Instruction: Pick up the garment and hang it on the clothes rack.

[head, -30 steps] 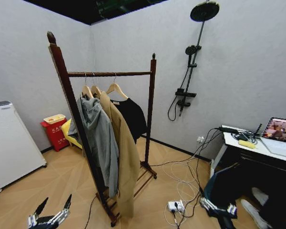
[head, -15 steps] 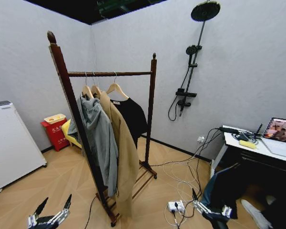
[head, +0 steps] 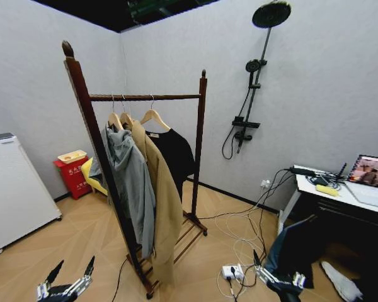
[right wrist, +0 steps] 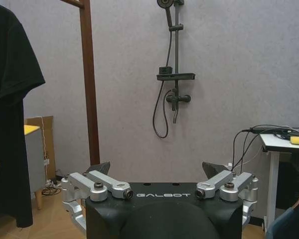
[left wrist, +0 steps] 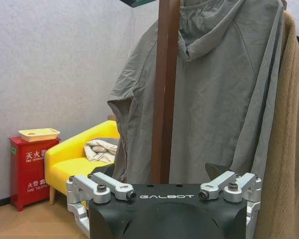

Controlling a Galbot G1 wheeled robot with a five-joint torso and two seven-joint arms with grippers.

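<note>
Black T-shirt already hangs on the rack; both hands empty.
Your black short-sleeved T-shirt (head: 174, 153) hangs by its hanger from the reddish-brown wooden clothes rack (head: 199, 126); left hand (head: 68, 283) and right hand (head: 278, 279) sit low, spread open.

black GALBOT-marked hand (right wrist: 159, 172) | silver linkages | dark bolts

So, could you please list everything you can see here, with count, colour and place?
rack: 1, dark reddish-brown, centre of the floor
hoodie: 1, grey, on the rack, nearest
coat: 1, tan, middle of the rack
T-shirt: 1, black, on the rack, farthest
shower: 1, black, back wall
sofa: 1, yellow, behind the rack
red box: 1, by the left wall
laptop: 1, on the white desk
left claw: open, low left
right claw: open, low right
</note>
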